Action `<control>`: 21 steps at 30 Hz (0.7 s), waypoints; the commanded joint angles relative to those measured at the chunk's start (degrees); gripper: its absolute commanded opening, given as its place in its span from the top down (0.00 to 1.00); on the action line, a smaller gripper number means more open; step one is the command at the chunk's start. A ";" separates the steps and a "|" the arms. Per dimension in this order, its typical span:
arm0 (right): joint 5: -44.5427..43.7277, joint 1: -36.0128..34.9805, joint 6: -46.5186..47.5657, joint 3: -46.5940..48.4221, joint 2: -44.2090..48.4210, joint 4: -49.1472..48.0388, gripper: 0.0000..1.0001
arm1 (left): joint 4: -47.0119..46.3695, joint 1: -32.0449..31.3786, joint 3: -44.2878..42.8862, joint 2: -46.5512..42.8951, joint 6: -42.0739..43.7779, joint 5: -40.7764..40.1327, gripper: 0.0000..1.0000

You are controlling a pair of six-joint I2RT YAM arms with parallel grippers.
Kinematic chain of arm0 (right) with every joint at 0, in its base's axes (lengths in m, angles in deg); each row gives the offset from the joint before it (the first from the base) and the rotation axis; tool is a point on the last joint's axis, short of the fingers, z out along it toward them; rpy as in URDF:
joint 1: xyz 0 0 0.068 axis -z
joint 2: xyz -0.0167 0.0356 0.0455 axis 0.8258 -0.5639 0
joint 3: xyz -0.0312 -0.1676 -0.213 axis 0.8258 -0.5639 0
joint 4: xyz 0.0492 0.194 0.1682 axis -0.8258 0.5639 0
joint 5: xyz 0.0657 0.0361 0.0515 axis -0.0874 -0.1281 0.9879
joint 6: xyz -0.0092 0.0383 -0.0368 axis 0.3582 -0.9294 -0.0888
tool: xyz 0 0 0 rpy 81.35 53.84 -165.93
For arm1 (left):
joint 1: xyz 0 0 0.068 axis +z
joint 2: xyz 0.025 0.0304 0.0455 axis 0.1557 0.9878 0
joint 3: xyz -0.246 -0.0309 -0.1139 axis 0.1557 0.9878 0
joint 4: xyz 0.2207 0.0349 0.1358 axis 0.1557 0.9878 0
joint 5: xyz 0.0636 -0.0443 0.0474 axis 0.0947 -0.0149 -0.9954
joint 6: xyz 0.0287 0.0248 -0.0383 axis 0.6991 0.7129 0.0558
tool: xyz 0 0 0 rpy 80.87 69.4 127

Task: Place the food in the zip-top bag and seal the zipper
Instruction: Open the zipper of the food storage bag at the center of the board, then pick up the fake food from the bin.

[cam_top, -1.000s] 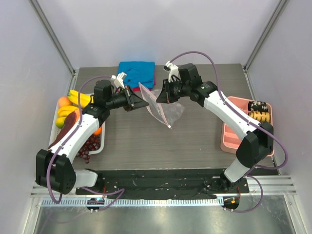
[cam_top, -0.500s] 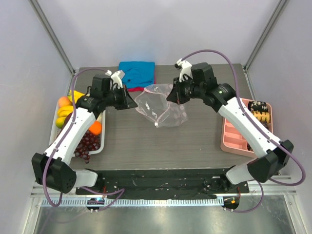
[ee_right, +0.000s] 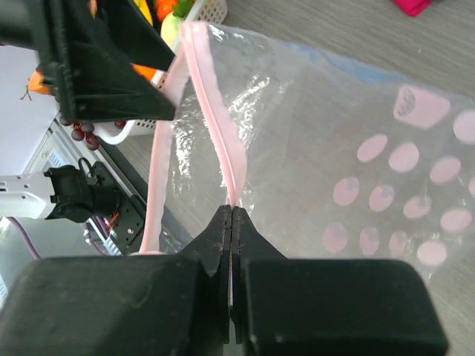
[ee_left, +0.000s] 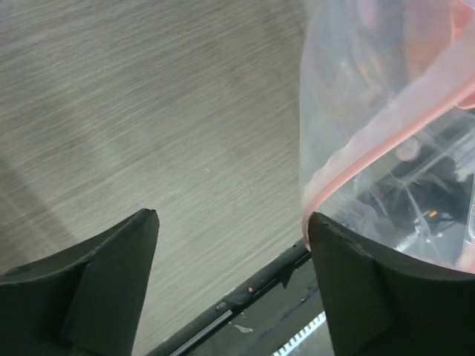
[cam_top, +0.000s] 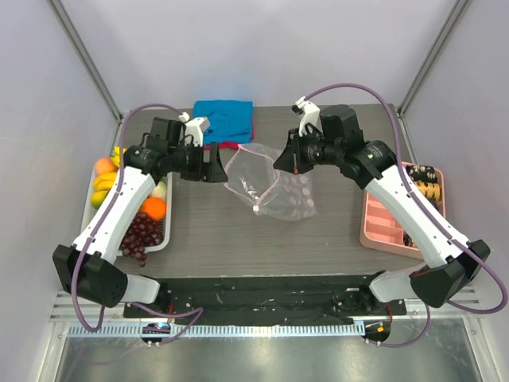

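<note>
Now your right end effector [ee_right: 232,213] alone pinches the zipper [ee_right: 214,126], and the left end effector [ee_left: 231,222] gapes beside it, so the zip-top bag [cam_top: 280,191] could sag shut.

Both arms are built the same way: the left arm [cam_top: 119,208] and the right arm [cam_top: 406,203] have long white links with smooth rounded shells, joined by black cylindrical joints, and each one ends in a chunky black base block [cam_top: 82,272]. A thin purple cable [cam_top: 346,85] runs in loose loops along each arm. A small white bracket [cam_top: 305,108] sits near each wrist. The fingers [ee_left: 104,285] are matt black and wedge-shaped, with flat inner faces.
</note>
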 commanded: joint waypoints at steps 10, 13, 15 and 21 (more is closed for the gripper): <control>-1.60 0.24 -3.67 -3.06 -1.67 -4.63 0.99 | 28.00 13.23 -8.26 -13.91 24.07 -15.58 0.00; -1.26 0.15 -3.49 -2.80 -2.29 -4.37 0.99 | 33.71 14.90 -5.80 -18.74 31.53 -18.74 0.00; -1.08 0.24 -3.06 -2.71 -3.08 -4.37 0.99 | 36.35 16.91 -3.00 -20.24 37.43 -21.72 0.00; -2.13 0.15 -0.77 -1.13 -5.10 -3.84 0.99 | 34.79 24.56 4.21 -24.03 48.59 -26.66 0.00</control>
